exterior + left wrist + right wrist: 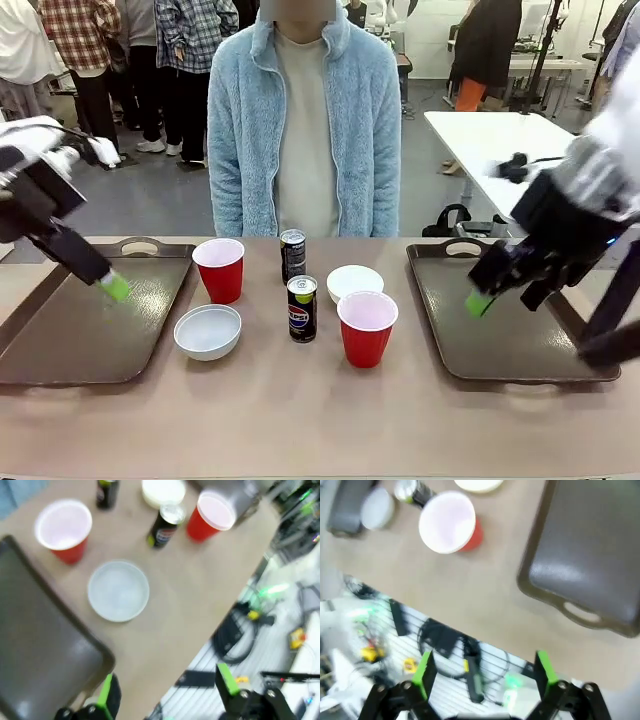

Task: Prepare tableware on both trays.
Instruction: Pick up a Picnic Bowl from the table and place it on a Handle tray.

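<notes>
Left gripper [167,682]: fingers apart, empty, over left tray [60,330].
Right gripper [484,670]: fingers apart, empty, over right tray [530,345].
Red cups [219,268] [367,328], bowls [208,331] [355,282], cans [302,308] [293,254]: between the grippers, off both trays.

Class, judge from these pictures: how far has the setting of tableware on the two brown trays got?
Done: nothing; both dark brown rectangular plastic trays lie bare. In hand: nothing; the left claw and right claw hang open over them. Left: two red plastic cups, two shallow white round bowls and two slim dark Pepsi cans, all on the table between the trays.
</notes>
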Tool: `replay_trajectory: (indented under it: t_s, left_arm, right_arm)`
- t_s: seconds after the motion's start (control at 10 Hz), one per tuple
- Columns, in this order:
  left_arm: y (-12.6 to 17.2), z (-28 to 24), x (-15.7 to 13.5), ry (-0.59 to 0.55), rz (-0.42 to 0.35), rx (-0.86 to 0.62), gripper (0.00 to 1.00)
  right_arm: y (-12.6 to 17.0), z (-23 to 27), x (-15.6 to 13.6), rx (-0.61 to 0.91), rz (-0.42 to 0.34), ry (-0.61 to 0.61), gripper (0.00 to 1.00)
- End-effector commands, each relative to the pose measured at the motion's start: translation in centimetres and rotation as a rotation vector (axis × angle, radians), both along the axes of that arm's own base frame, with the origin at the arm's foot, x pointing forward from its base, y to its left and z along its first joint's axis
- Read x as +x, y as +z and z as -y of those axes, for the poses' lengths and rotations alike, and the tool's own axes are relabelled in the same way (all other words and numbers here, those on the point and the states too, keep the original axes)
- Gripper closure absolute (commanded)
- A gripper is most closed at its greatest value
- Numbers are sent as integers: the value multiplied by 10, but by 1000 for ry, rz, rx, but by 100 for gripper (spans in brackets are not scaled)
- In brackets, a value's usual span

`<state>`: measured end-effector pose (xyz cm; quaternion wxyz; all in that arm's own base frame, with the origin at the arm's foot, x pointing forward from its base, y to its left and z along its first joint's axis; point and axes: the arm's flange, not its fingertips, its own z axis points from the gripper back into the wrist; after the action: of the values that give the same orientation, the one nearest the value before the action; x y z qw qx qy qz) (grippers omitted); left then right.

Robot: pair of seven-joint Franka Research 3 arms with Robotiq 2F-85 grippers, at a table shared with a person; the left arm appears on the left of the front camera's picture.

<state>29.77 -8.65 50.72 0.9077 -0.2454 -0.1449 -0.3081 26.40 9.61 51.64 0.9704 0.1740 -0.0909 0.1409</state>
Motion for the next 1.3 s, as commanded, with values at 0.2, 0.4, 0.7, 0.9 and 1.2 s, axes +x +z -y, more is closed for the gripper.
replay_trajectory:
  t_s: [0.2, 0.4, 0.7, 0.9, 1.2]
  left_arm:
    - [-35, -79, 1, 231, -55, -249, 0]
    - [-49, -125, 4, 321, -101, -271, 0]
    - [-39, -178, -12, 367, -128, -273, 0]
    - [-28, -201, -27, 397, -121, -247, 0]
    - [-29, -203, -23, 419, -136, -259, 0]
  right_arm:
    - [-55, 115, -34, 429, 5, -169, 0]
    - [-73, 149, -41, 468, -24, -229, 0]
    - [-78, 177, -68, 459, -60, -272, 0]
    - [-81, 187, -76, 450, -77, -307, 0]
    - [-28, 230, -45, 469, -87, -323, 0]
